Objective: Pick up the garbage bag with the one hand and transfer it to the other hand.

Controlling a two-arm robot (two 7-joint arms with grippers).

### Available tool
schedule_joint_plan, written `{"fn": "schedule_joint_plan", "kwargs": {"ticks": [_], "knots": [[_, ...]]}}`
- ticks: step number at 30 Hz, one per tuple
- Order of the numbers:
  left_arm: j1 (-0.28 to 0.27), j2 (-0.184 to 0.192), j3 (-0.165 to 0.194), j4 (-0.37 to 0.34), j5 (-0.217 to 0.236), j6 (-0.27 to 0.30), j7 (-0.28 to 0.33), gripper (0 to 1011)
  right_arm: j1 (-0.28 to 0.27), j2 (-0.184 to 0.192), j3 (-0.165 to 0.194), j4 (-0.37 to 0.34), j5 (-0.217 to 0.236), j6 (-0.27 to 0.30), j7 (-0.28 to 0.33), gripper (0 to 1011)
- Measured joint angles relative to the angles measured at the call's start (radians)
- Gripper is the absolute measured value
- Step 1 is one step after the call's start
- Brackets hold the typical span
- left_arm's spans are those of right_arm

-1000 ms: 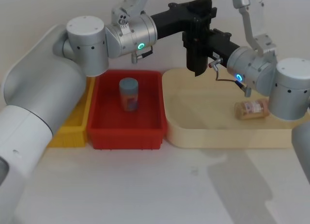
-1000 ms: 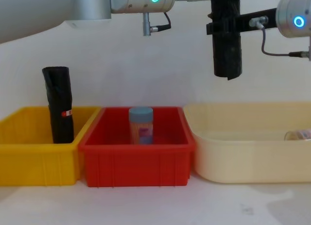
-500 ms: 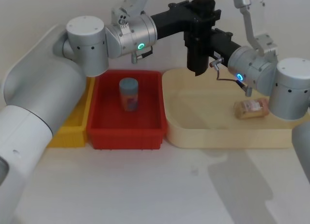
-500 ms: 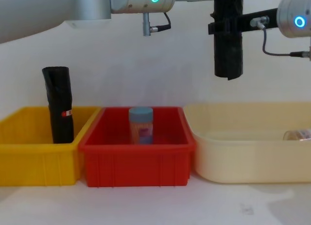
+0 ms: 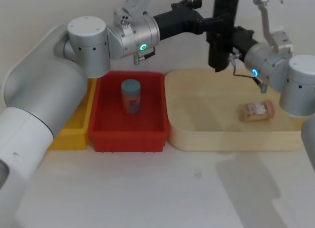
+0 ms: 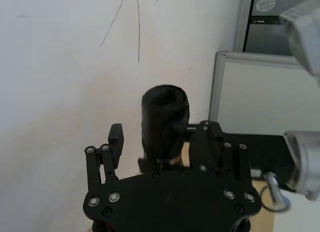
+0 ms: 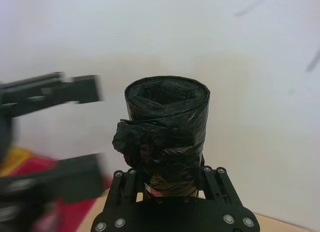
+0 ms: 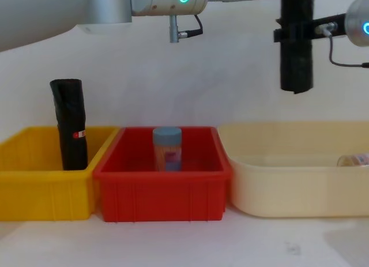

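The right gripper (image 7: 170, 184) clamped the rolled black garbage bag (image 5: 220, 31) upright above the cream tray (image 5: 197, 134); its fingertips were hidden behind the roll. The left gripper (image 6: 162, 137) stood open, just beside the bag

Chest view: the roll's (image 8: 296, 48) top is cut off by the upper edge. Right wrist view: the left end effector (image 7: 52, 137) is blurred. Head view: the yellow bin (image 5: 74, 127) is largely hidden behind the left arm.

silver-grey arms | black grippers | green ring light (image 5: 143, 47) | blue ring light (image 5: 254, 72)
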Motion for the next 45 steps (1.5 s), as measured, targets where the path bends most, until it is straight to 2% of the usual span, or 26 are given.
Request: {"fn": "schedule_joint_plan", "kwargs": {"ticks": [8,14,30,32,45], "knots": [[0.000,0.000,0.000,0.000,0.000,0.000,0.000,1000,0.031,-0.001,0.052,0.079,-0.004,-0.010,-0.044,547],[0.000,0.000,0.000,0.000,0.000,0.000,0.000,1000,0.039,-0.002,0.072,0.104,-0.005,-0.019,-0.058,547],[0.000,0.000,0.000,0.000,0.000,0.000,0.000,1000,0.049,-0.003,0.099,0.138,-0.008,-0.030,-0.075,973],[0.000,0.000,0.000,0.000,0.000,0.000,0.000,1000,0.049,-0.003,0.100,0.140,-0.008,-0.031,-0.077,1001],[0.000,0.000,0.000,0.000,0.000,0.000,0.000,1000,0.051,-0.003,0.106,0.147,-0.009,-0.033,-0.081,1001]]}}
